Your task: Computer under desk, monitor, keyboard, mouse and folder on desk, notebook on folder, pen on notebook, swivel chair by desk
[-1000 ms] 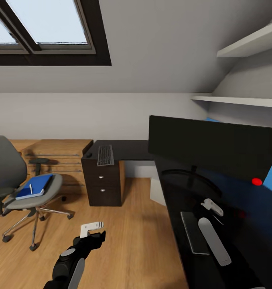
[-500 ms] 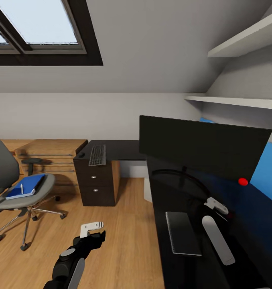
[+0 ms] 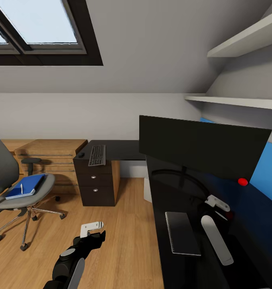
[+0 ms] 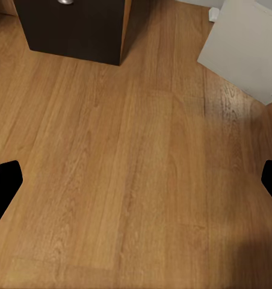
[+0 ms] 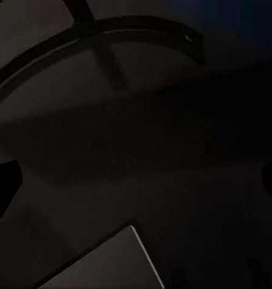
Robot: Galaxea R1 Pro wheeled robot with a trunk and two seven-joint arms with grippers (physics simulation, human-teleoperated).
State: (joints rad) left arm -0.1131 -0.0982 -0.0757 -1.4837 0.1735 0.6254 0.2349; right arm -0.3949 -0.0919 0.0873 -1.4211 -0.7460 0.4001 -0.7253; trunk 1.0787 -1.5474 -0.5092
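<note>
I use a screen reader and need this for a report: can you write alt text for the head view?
A black monitor stands on a glossy black L-shaped desk, with a dark notebook beside the right gripper. A keyboard lies on the far wing, and a blue folder on a grey swivel chair.

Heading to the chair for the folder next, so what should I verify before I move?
1. Left hand open and empty: ok.
2. Right hand open, holding nothing: ok.
3. Monitor on the desk: ok.
4. Keyboard beside the monitor: not ok; it lies on the far wing, with the mouse beside it.
5. Folder on the desk: not ok; it is on the swivel chair, with the pen on top.
6. Notebook on the folder: not ok; it lies flat on the desk.
</note>
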